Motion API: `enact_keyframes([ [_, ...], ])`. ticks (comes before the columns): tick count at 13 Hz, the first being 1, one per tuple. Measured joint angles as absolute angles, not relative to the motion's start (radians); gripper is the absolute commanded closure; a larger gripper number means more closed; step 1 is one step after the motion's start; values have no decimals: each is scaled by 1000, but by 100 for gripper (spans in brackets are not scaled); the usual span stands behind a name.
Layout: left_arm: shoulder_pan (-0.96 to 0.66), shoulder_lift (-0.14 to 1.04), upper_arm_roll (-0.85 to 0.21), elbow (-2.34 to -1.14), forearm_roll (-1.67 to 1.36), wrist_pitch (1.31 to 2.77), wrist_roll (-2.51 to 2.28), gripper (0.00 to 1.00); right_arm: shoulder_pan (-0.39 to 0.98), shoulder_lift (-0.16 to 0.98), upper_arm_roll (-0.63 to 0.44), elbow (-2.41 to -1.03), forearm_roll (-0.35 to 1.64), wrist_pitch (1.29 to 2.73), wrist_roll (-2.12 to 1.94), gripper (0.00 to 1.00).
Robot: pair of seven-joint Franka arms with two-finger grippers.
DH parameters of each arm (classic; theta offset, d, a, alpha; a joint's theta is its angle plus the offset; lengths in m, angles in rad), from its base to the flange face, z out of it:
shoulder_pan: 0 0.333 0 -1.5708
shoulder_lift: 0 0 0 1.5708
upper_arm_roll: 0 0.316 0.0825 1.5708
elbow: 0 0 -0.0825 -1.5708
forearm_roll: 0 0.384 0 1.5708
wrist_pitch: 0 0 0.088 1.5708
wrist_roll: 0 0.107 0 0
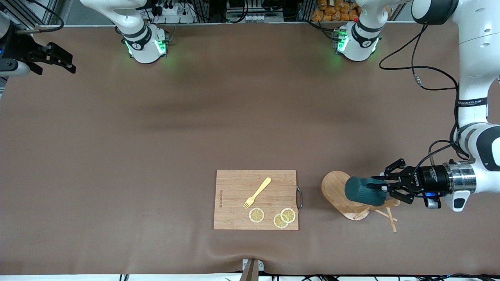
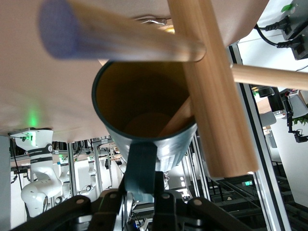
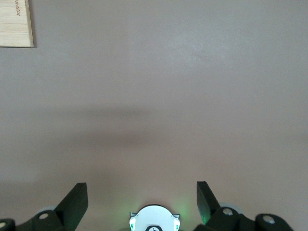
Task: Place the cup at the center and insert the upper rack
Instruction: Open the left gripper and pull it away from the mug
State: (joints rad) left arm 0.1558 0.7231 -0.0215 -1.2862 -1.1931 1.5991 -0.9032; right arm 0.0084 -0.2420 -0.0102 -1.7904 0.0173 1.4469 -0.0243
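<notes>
Dark teal and ribbed, the cup (image 1: 366,191) lies on its side in the left gripper (image 1: 384,189), whose fingers are pinched on the cup's small handle (image 2: 142,169) at the rim; the gripper reaches in level from the left arm's end of the table, and the cup's base points toward the cutting board; the left wrist view looks straight into the cup's mustard-yellow inside (image 2: 144,103), where one thin peg (image 2: 175,119) of the mug tree enters the mouth, while the round central post (image 2: 211,86) and another peg (image 2: 120,36) cross close in front of the rim; the light wooden mug tree (image 1: 343,193) stands upright by the cup, its oval base (image 1: 334,186) flat on the table toward the cutting board and its pegs (image 1: 390,219) splayed in the air above the brown tablecloth (image 1: 156,156); just beside the base, toward the right arm's end, lies the rectangular wooden cutting board (image 1: 234,203), carrying a yellow fork (image 1: 257,192) and three lemon slices (image 1: 284,217) along its edge nearer to the front camera, with a metal handle (image 1: 299,198) on the side facing the mug tree; the right gripper (image 1: 58,60) waits at the right arm's end of the table, well apart from all of this, its fingers (image 3: 74,204) spread wide over bare cloth.
</notes>
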Motion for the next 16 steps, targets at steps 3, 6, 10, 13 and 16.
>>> enact_keyframes([
  [3,161,724,-22,-1286,-1198,1599,-903,86,8,-242,-7,-1789,17,1446,-24,0],
  [6,165,724,-22,-1286,-1199,1598,-903,22,8,-242,-8,-1789,17,1442,-24,0],
  [10,171,724,-22,-1285,-1200,1596,-903,0,22,-242,5,-1789,18,1429,-24,0],
  [13,202,721,-23,-1276,-1201,1510,-903,0,37,-242,10,-1789,18,1428,-25,0],
  [16,266,698,-25,-1264,-1201,1407,-929,0,57,-242,11,-1789,18,1427,-28,0],
])
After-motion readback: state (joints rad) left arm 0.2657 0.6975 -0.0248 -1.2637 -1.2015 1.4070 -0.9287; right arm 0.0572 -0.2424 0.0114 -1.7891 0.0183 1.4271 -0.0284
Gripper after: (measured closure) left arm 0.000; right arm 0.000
